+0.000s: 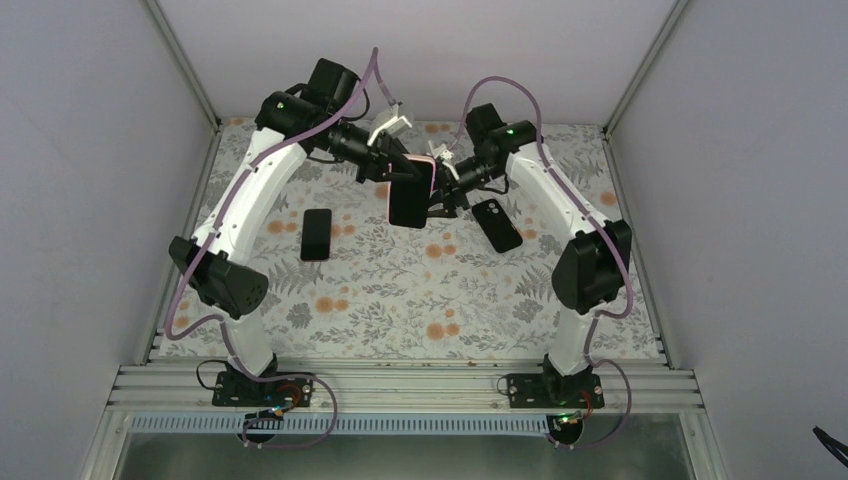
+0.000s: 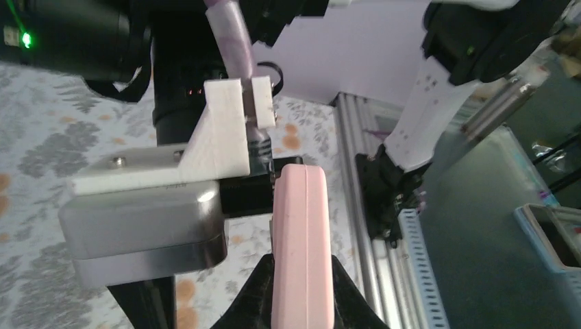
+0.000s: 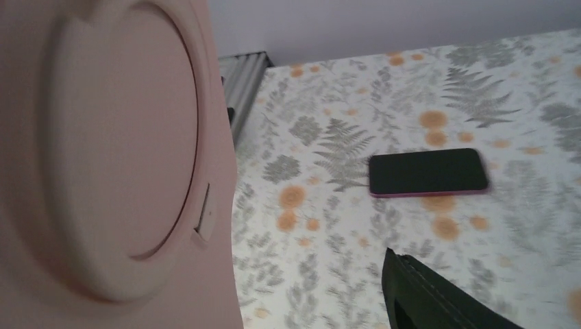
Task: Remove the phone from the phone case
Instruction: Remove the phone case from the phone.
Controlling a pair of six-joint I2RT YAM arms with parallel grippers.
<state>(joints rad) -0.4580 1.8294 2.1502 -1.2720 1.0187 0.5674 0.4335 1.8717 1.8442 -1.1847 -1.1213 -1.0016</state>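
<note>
The task was judged to be at an early stage. The black-screened phone (image 1: 408,200) was seen from above with a pink rim around it, so it appeared to be seated in the pale pink soft phone case (image 2: 301,233) and not yet out of it. The cased phone was held in the air above the middle of the floral-patterned worktop (image 1: 400,300), between the two arms. The left fingers (image 2: 253,301) were closed on the flat faces of the cased phone, one on each side. Of the right fingers (image 3: 425,295) only one was shown, apart from the back of the case; they were spread, not gripping.

A second dark-screened phone with a pink edge (image 1: 316,234) and a dark phone-shaped item with a camera cut-out (image 1: 497,224) were seen lying flat on the worktop, well apart.

The whole separation was judged to be left: the phone pushed or peeled free of the case.
</note>
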